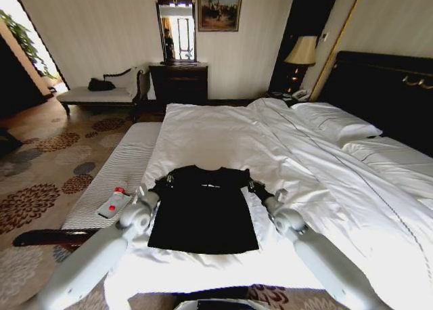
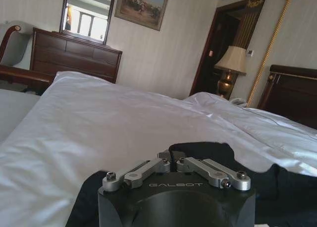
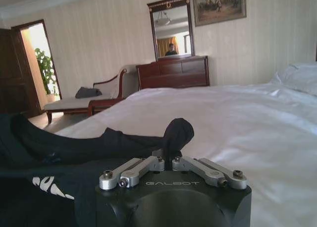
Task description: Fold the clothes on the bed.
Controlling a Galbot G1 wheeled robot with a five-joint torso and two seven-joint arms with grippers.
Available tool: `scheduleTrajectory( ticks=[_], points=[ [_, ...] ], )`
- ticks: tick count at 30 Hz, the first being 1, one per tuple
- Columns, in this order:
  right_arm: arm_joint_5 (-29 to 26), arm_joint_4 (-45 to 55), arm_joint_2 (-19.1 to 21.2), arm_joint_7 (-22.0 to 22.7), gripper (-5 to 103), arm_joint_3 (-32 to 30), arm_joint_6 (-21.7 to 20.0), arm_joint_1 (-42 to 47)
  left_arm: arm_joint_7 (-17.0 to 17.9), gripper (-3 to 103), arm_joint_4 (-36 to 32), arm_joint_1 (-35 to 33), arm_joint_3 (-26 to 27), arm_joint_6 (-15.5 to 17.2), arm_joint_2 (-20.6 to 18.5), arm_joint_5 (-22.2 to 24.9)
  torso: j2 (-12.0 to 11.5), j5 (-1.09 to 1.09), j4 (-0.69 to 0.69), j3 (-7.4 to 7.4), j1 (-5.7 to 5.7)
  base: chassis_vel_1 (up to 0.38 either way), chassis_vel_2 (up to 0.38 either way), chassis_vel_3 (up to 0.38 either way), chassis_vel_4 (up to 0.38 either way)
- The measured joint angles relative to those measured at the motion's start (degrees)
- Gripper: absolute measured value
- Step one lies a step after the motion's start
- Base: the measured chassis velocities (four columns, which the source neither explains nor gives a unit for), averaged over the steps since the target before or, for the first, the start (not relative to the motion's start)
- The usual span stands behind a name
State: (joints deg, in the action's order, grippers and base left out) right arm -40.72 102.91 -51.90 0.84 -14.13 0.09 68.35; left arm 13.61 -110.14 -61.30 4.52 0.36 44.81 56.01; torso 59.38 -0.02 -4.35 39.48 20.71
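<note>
The clothes are one black T-shirt lying flat near the foot of the bed, with its collar toward the dresser. My left gripper sits at the shirt's left sleeve and my right gripper at its right sleeve. In the left wrist view the left gripper is shut, with a bunch of black fabric pinched at its tips. Seen from the right wrist, the right gripper is shut on a raised fold of the T-shirt. White lettering shows on the cloth.
A grey-striped bench runs along the bed's left side, with a red-capped bottle on it. White pillows and a dark headboard lie at the far right. A dresser, chaise and lamp stand by the back wall.
</note>
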Motion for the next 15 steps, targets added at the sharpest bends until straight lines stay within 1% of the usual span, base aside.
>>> scheduleTrajectory(
  ticks=[1, 2, 3, 5, 7, 9, 12, 15],
  points=[
    [1.0, 1.6, -0.2, -0.1, 2, -1.4, 0.3, 3.3, -0.1, 1, -0.9, -1.9, 0.8, -0.4, -0.1, -0.8, 0.0, 0.01, 0.04, 0.0, 0.0, 0.0, 0.0, 0.0, 0.0],
    [1.9, 2.6, -0.4, -0.2, 2, -2.4, 0.6, 5.8, -0.2, 1, -1.6, -3.4, 1.5, -0.8, -0.1, -1.5, 0.0, 0.01, 0.0, 0.01, 0.0, 0.0, 0.0, 0.0, 0.0],
    [1.9, 2.6, -0.4, -0.2, 2, -2.4, 0.6, 5.8, -0.2, 1, -1.6, -3.4, 1.5, -0.8, -0.1, -1.5, 0.0, 0.01, 0.0, 0.01, 0.0, 0.0, 0.0, 0.0, 0.0],
    [3.7, 4.2, -0.8, -0.4, 2, -3.8, 1.6, 9.4, -0.3, 1, -2.9, -6.5, 2.6, -1.5, -0.3, -2.7, 0.0, -0.03, 0.0, 0.0, 0.0, 0.0, 0.0, 0.0, 0.0],
    [5.0, 5.6, -1.2, -0.5, 2, -4.8, 2.1, 12.2, -0.3, 1, -4.2, -9.3, 3.7, -2.1, -0.7, -3.8, 0.0, -0.02, 0.03, 0.0, 0.0, 0.0, 0.0, 0.0, 0.0],
    [5.6, 6.3, -1.5, -0.5, 2, -5.2, 2.2, 13.4, -0.3, 1, -4.8, -10.4, 4.2, -2.3, -1.1, -4.2, 0.0, -0.02, 0.03, 0.01, 0.0, 0.0, 0.0, 0.0, 0.0],
    [7.0, 7.9, -2.2, -0.7, 2, -5.4, 2.5, 15.8, -0.5, 1, -6.4, -14.2, 6.6, -2.7, -2.0, -5.0, 0.0, 0.0, 0.0, 0.01, 0.01, 0.0, 0.0, 0.0, 0.0],
    [7.9, 8.7, -2.6, -0.8, 2, -5.4, 2.8, 16.8, -1.0, 1, -7.7, -17.7, 9.2, -2.9, -2.3, -5.5, 0.0, -0.01, 0.01, 0.01, 0.01, 0.0, 0.0, 0.0, 0.0]
  ],
)
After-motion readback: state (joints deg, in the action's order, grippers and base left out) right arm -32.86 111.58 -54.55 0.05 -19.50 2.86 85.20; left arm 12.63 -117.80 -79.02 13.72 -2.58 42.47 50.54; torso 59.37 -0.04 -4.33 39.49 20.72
